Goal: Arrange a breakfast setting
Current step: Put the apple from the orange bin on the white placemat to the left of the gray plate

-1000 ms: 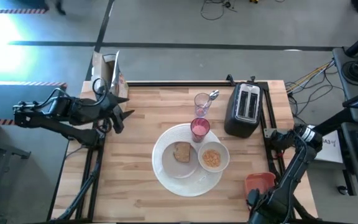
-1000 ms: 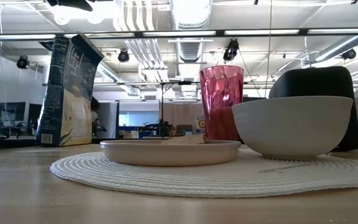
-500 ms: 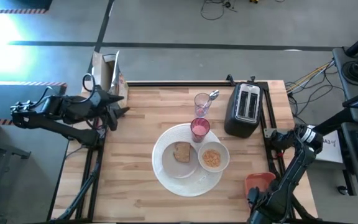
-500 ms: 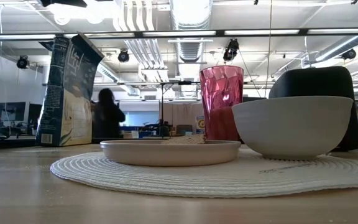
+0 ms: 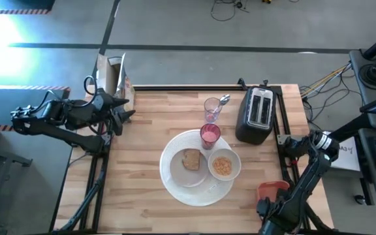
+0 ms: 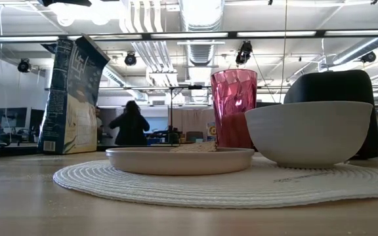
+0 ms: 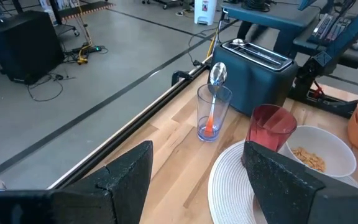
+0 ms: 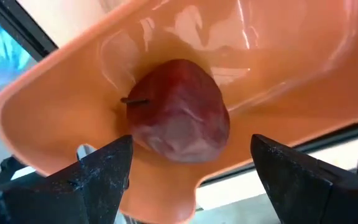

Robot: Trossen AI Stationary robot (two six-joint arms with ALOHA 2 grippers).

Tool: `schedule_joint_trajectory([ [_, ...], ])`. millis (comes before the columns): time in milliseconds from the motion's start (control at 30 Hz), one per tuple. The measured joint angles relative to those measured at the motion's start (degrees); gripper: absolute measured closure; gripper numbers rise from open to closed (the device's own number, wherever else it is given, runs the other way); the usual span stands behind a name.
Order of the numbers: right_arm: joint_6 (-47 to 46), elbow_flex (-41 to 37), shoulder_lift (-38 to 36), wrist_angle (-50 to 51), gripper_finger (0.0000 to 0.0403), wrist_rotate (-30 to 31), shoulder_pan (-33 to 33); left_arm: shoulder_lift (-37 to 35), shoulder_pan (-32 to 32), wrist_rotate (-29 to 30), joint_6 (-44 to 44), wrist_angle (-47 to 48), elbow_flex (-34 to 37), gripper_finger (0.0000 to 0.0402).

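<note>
While the left gripper point(image 5: 124, 115) waits at the table's left edge near the cereal box point(image 5: 113, 75), its fingers point(image 7: 124, 180) spread apart with nothing between them, the right gripper point(image 8: 188, 168) hangs over the orange tray point(image 8: 61, 106) at the table's front right corner. Its fingers point(image 8: 101, 171) stand wide on either side of the dark red fruit point(image 8: 178, 111), not touching it. The fruit lies on its side in the tray's hollow, its stem point(image 8: 134, 100) pointing sideways toward one tray wall rather than up, so its stem-to-base axis runs roughly level.

The rest of the setting sits mid-table. A round woven mat point(image 5: 175, 186) carries the white plate point(image 5: 178, 171), and the toast slice point(image 5: 190, 159) lies flat on it. Just beside the plate, the white bowl point(image 5: 234, 159) holds orange-tan cereal point(image 5: 222, 166). The pink cup point(image 5: 209, 135) stands upright at the mat's far edge, touching neither. Beyond it stands a clear glass point(image 5: 212, 108) with a spoon point(image 7: 217, 75) leaning in it, bowl end up, next to the black toaster point(image 5: 256, 115). In the low view a person point(image 6: 130, 124) stands far back in the room.
</note>
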State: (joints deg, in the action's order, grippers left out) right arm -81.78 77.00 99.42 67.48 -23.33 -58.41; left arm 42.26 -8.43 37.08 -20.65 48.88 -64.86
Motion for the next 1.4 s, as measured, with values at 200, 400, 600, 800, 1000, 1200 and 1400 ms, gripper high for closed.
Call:
schedule_joint_trajectory([
  [200, 1.7, -1.8, 0.0, -3.5, 0.0089, 0.0, -1.3, 0.0, 0.0, 0.0, 0.1, 0.0, 0.0, 0.0166],
  [400, 2.4, -3.1, 0.0, -3.7, 0.0088, 4.3, -3.9, 0.0, 0.0, 0.0, 0.1, 0.0, 0.0, 0.0166],
  [600, 2.6, -5.1, 0.0, -4.1, 0.0087, 14.0, -6.1, 0.0, 0.0, 0.0, 0.1, 0.0, 0.0, 0.0166],
  [800, 2.3, -8.9, 0.0, -7.0, 0.0087, 13.1, -6.4, 0.0, 0.0, 0.0, 0.1, -0.1, 0.0, 0.0166],
  [1000, 1.6, -10.9, 0.0, -7.4, 0.0101, 4.2, -6.3, 0.0, 0.0, 0.1, 0.0, -0.1, 0.0, 0.0166],
  [1200, 1.2, -10.1, 0.0, -7.1, 0.0145, 3.4, -6.0, 0.2, 0.0, 3.1, 0.3, -0.2, 0.0, 0.0166],
  [1400, 1.4, -9.2, 0.1, -6.8, 0.0159, 2.3, -6.0, 0.1, 0.0, 3.1, 0.6, -0.2, 0.0, 0.0166],
])
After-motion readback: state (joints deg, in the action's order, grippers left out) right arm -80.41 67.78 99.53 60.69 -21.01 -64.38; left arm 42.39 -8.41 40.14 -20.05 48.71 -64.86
